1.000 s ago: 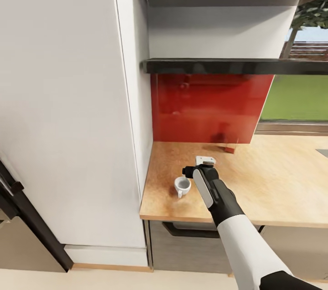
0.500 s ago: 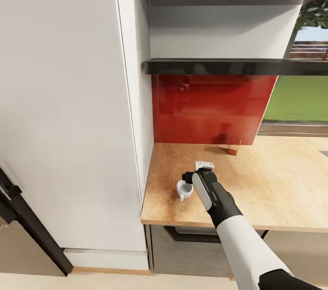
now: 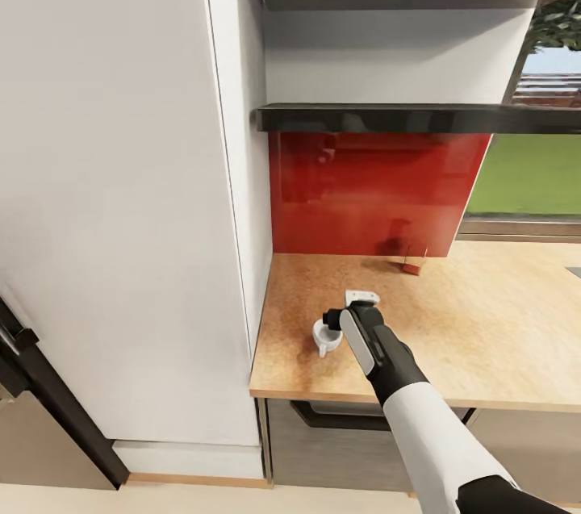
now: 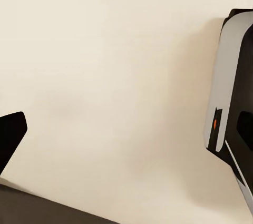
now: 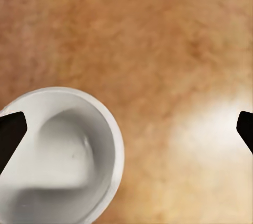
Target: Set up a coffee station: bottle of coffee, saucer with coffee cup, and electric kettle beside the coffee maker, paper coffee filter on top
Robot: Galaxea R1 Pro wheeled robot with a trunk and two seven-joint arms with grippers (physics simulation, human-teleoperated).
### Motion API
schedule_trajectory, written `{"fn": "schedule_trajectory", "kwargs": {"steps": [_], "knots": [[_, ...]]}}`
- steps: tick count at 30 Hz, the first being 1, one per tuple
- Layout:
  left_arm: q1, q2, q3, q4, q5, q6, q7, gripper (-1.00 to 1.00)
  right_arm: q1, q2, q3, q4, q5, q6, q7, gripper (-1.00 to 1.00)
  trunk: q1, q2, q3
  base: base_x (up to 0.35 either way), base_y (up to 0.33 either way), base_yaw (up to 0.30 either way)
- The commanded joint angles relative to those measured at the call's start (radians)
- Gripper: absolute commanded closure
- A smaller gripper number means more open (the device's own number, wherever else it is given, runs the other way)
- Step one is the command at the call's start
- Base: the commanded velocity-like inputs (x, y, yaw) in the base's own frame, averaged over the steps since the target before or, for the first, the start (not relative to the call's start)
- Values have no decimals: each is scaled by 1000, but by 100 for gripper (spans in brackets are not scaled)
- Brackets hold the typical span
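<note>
The white coffee cup [image 3: 323,335] stands on the kitchen countertop [image 3: 484,328] near its left end, handle toward the front edge. My right arm reaches over the counter, and its gripper [image 5: 126,132] hangs pointing down just right of the cup. In the right wrist view the two dark fingertips [image 5: 10,134] sit far apart at the frame's edges. The cup [image 5: 58,155] lies beside one finger, and bare wood lies between the fingers. The black kitchen shelf [image 3: 403,118] runs above a red panel [image 3: 371,191]. The left gripper's two visible fingertips sit over a pale surface.
A tall white cabinet [image 3: 121,175] walls off the counter's left end. A small tan box-shaped thing [image 3: 413,260] stands by the red panel. A dark drawer handle [image 3: 339,411] sits under the counter edge. A window [image 3: 524,175] opens at the right.
The head camera shifted slightly, moving the whole picture. The right gripper has edged a little closer to the cup; the cup has stayed put.
</note>
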Motion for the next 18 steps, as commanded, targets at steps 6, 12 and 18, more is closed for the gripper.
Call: {"fn": "schedule_trajectory", "kwargs": {"steps": [6, 12, 18], "knots": [[0, 1, -9, 0, 8, -3, 3, -100, -1, 0, 1, 2, -10, 2, -10, -100, 1, -2, -2, 0, 0, 0], [-1, 0, -9, 0, 8, -3, 3, -100, -1, 0, 0, 31, -11, -1, -10, -100, 1, -2, -2, 0, 0, 0], [-1, -1, -9, 0, 8, -3, 3, -100, -1, 0, 0, 72, -11, -34, -9, -100, 1, -2, -2, 0, 0, 0]]}}
